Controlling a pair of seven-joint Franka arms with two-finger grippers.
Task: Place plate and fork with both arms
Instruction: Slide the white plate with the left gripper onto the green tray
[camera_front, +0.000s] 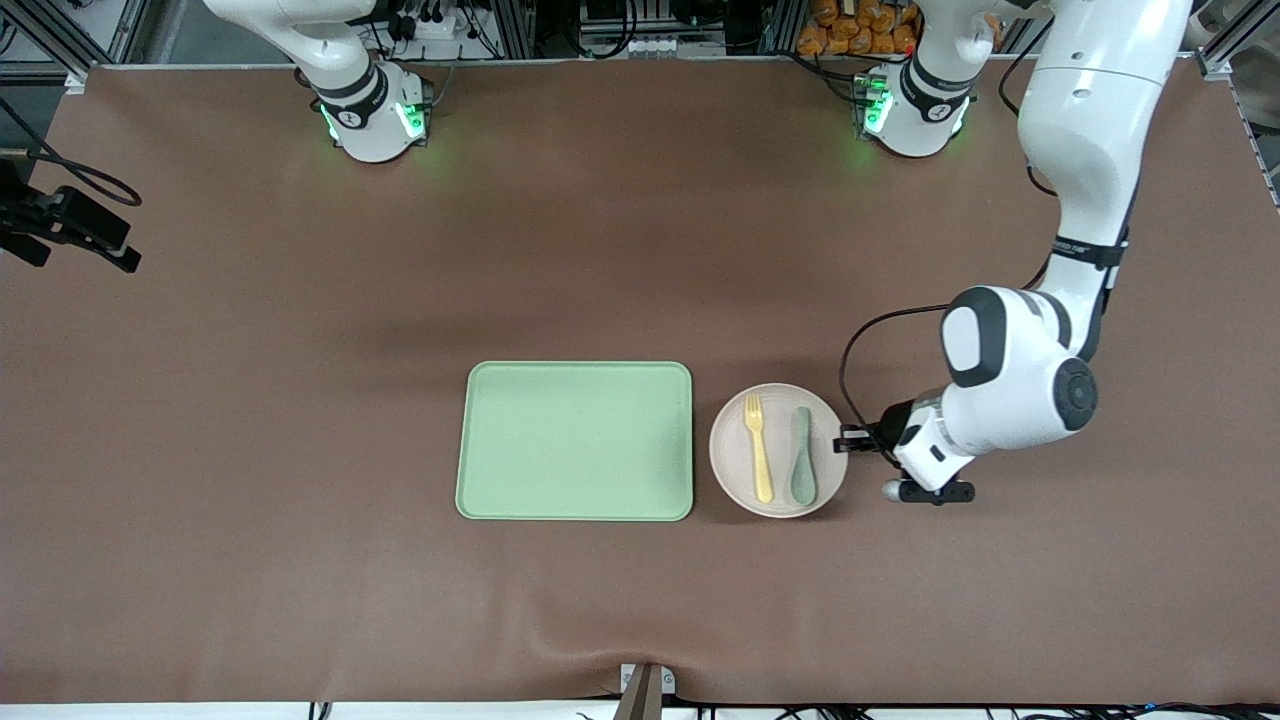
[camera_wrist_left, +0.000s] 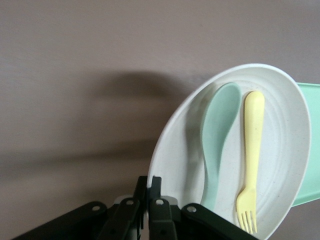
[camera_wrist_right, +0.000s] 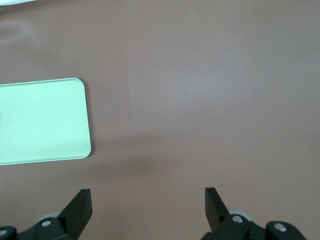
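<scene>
- Plate (camera_front: 728, 462) is held up above the brown table (camera_front: 250, 450) by the left gripper, just beside the light-green tray (camera_front: 575, 440), toward the left arm's end of the table; the two are not touching
- Fork (camera_front: 757, 446) lies on the plate, tines pointing toward the robots' bases; a teal-green spoon (camera_front: 802, 458) lies alongside it, also on the plate, the pair roughly parallel and apart
- Left gripper (camera_front: 845, 440) is at the plate's rim on the edge toward the left arm's end of the table; the left wrist view shows its fingers (camera_wrist_left: 155, 200) clamped tight on the rim (camera_wrist_left: 170, 135), one to each face of it
- Tray is bare, nothing on it
- Right gripper (camera_wrist_right: 148, 207) seen in its own wrist view and at the edge of the front view, fingers spread wide and holding nothing, hanging over bare table with a corner of the tray (camera_wrist_right: 45, 120) in sight; right arm waits
</scene>
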